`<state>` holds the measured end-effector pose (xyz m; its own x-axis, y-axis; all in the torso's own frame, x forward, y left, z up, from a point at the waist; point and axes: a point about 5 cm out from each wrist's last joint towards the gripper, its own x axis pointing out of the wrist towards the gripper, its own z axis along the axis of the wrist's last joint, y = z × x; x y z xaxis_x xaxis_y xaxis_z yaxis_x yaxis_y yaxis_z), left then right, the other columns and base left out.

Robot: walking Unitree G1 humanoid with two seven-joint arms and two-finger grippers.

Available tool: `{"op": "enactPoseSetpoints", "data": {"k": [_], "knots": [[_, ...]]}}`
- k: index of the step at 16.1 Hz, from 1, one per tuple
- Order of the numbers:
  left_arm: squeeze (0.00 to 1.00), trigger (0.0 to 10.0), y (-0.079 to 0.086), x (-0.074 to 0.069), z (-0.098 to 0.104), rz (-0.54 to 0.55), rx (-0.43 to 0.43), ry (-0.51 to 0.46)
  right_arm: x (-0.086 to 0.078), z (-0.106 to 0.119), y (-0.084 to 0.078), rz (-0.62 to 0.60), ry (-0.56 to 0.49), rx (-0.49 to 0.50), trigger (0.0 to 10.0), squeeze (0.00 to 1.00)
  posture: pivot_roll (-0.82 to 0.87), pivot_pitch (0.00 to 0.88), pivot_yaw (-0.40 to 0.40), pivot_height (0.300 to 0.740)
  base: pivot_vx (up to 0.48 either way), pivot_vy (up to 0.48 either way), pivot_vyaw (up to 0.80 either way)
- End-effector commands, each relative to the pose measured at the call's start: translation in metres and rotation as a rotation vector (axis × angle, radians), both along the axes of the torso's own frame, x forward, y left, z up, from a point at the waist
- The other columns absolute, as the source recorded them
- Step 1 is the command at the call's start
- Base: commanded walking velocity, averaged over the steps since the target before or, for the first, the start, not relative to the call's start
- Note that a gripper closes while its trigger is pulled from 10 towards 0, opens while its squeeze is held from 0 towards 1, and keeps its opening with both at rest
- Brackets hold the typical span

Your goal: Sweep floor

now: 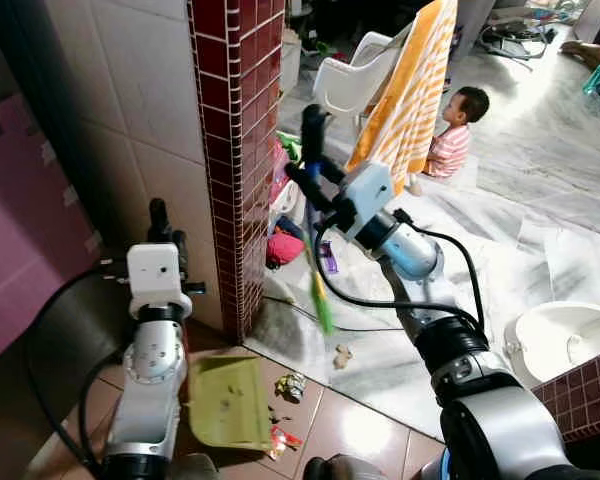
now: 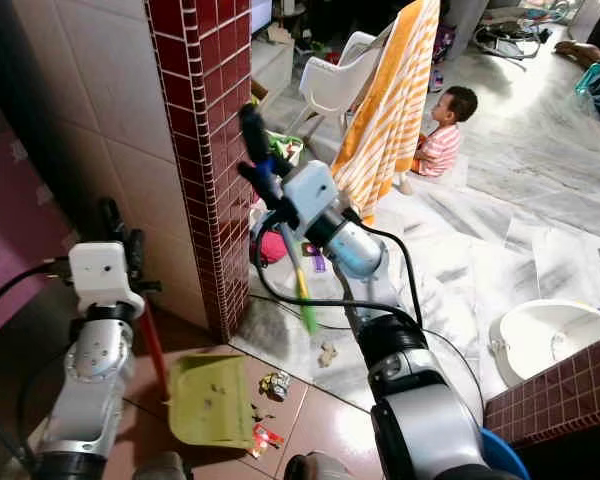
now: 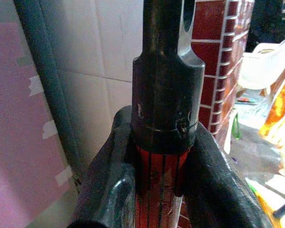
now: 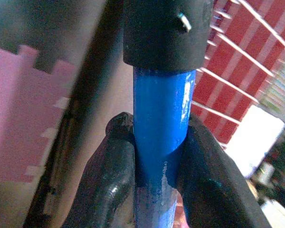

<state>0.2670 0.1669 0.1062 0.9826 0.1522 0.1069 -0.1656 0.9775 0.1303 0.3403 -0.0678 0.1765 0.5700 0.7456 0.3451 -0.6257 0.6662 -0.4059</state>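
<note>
No text, label, brand, number or sign can be read anywhere.

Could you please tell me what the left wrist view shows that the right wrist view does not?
The left wrist view alone has the left gripper clamped on a red handle with a black cap, before a white tiled wall. The right wrist view alone has the right gripper clamped on a blue handle. Both share the red brick-tiled pillar and a pink surface.
</note>
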Motion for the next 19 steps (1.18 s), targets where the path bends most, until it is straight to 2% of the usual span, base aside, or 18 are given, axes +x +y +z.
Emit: {"op": "enactPoseSetpoints", "data": {"k": [1, 3, 4, 5, 9, 10, 13, 15, 17, 19], "knots": [[0.0, 10.0, 0.001, 0.001, 0.013, -0.008, 0.012, -0.055, -0.002, 0.006, 0.005, 0.042, -0.064, -0.041, 10.0, 0.0, 0.07, 0.027, -0.109, 0.74, 0.0, 0.0, 0.0], [0.0, 10.0, 0.002, 0.001, 0.015, 0.002, 0.021, -0.044, -0.011, -0.011, 0.01, 0.099, -0.069, -0.13, 10.0, 0.0, 0.08, 0.067, -0.105, 0.74, 0.0, 0.0, 0.0], [0.0, 10.0, 0.002, 0.001, 0.018, -0.008, 0.031, -0.049, -0.011, -0.019, 0.006, 0.087, -0.045, -0.152, 10.0, 0.0, 0.08, 0.076, -0.101, 0.74, 0.0, 0.0, 0.0], [0.0, 10.0, 0.002, 0.001, 0.023, -0.021, 0.038, -0.056, -0.009, -0.025, -0.003, 0.063, -0.041, -0.2, 10.0, 0.0, 0.09, 0.084, -0.099, 0.74, 0.0, 0.0, 0.0], [0.0, 10.0, 0.012, -0.001, 0.022, 0.003, 0.064, -0.038, 0.001, -0.031, -0.028, -0.084, -0.018, -0.239, 10.0, 0.0, 0.1, 0.096, -0.095, 0.74, 0.0, 0.0, 0.0], [0.0, 10.0, 0.017, 0.001, 0.019, 0.029, 0.058, -0.025, 0.001, -0.039, -0.036, -0.123, 0.013, -0.249, 10.0, 0.0, 0.09, 0.099, -0.1, 0.74, 0.0, 0.0, 0.0], [0.0, 10.0, 0.02, 0.007, 0.017, 0.042, 0.062, -0.013, -0.005, -0.056, -0.036, -0.12, 0.068, -0.258, 10.0, 0.0, 0.08, 0.096, -0.102, 0.74, 0.0, 0.0, 0.0], [0.0, 10.0, 0.023, 0.008, 0.016, 0.054, 0.054, -0.009, -0.005, -0.055, -0.034, -0.119, 0.071, -0.24, 10.0, 0.0, 0.08, 0.087, -0.098, 0.74, 0.0, 0.0, 0.0], [0.0, 10.0, 0.023, 0.007, 0.015, 0.056, 0.05, -0.01, -0.002, -0.057, -0.036, -0.12, 0.147, -0.187, 10.0, 0.0, 0.07, 0.076, -0.105, 0.74, 0.0, 0.0, 0.0], [0.0, 10.0, 0.024, 0.011, 0.012, 0.062, 0.038, -0.011, -0.003, -0.06, -0.03, -0.07, 0.188, -0.186, 10.0, 0.0, 0.06, 0.064, -0.109, 0.74, 0.0, 0.0, 0.0]]}}
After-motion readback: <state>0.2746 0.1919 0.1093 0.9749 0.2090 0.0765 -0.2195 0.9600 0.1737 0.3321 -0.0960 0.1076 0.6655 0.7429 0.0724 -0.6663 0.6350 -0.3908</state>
